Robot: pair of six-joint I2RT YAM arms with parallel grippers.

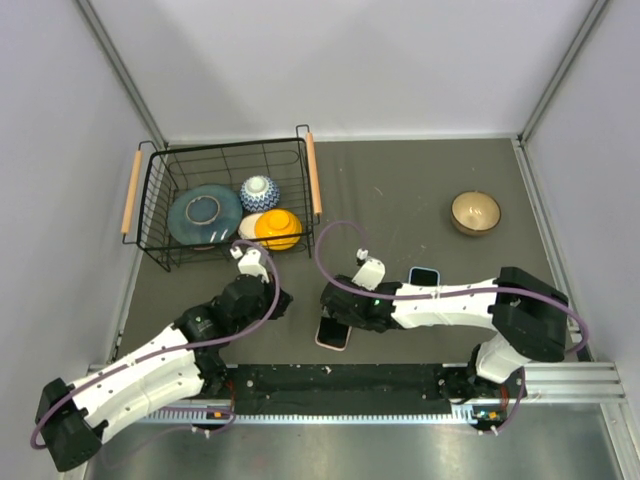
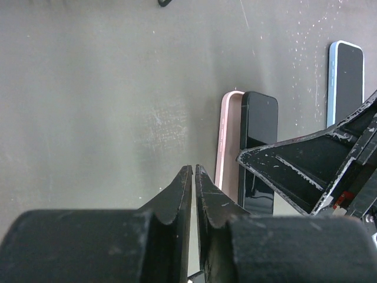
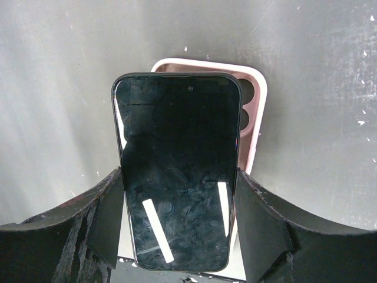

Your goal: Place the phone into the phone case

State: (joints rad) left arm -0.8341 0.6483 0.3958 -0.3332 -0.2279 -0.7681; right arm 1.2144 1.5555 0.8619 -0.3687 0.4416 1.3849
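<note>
The phone [image 3: 177, 159] faces screen up, black and glossy. My right gripper [image 3: 178, 200] is shut on it, with the fingers [image 3: 259, 212] pressing its two long edges. It sits over the pink phone case [image 3: 254, 112], shifted to one side, so the case's rim and camera cut-out show at the top and right. From the left wrist the case [image 2: 227, 141] lies along the phone's [image 2: 258, 127] left side. My left gripper [image 2: 193, 169] is shut and empty, just left of the case. From above, the case [image 1: 335, 338] lies below the right gripper [image 1: 340, 308], with the left gripper [image 1: 278, 300] beside it.
A black-faced slab with a light blue rim [image 1: 424, 275] [image 2: 345, 79] lies right of the right gripper. A black wire basket [image 1: 150, 205] at the back left holds a teal plate, a blue-and-white vase and a yellow bowl. A gold bowl [image 1: 475, 212] stands at the back right.
</note>
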